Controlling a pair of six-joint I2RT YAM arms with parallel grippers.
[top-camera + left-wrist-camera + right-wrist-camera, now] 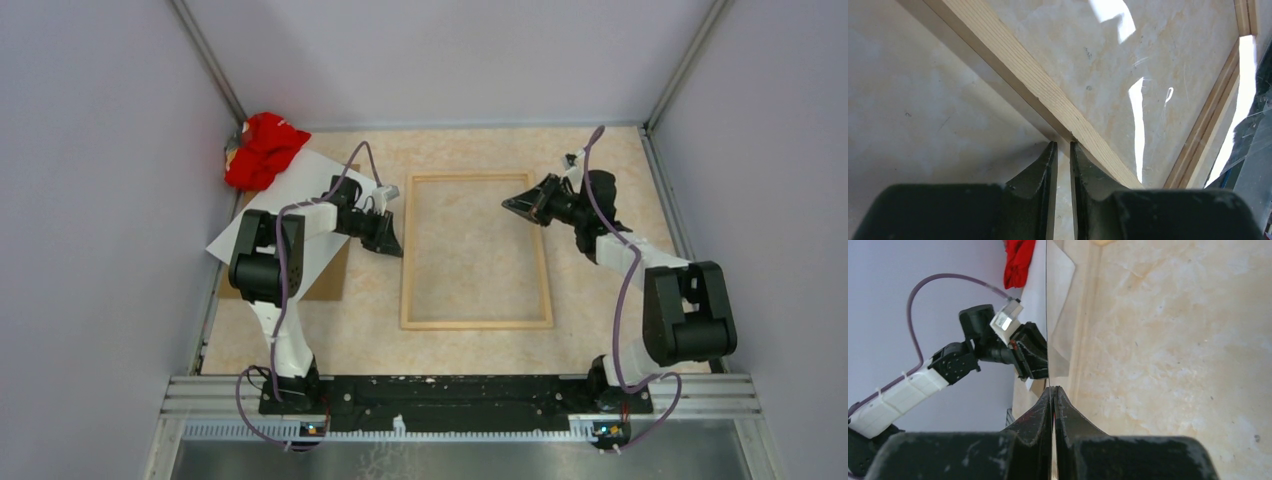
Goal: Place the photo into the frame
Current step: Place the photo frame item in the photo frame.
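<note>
At the middle of the table (600,330) lies the frame (476,324), flat. My left fingers (1045,170) hang at its left rail, a narrow gap apart, with only table showing between them. My right fingers (1040,410) sit over its right rail, pressed together on the edge of a thin clear sheet (1055,340) that rises from their tips. Off to the left, apart from the frame, the photo (295,180) lies pale side up on a brown board (325,280), partly beneath my left arm (275,300). A red cloth (262,150) is bunched in the far corner.
</note>
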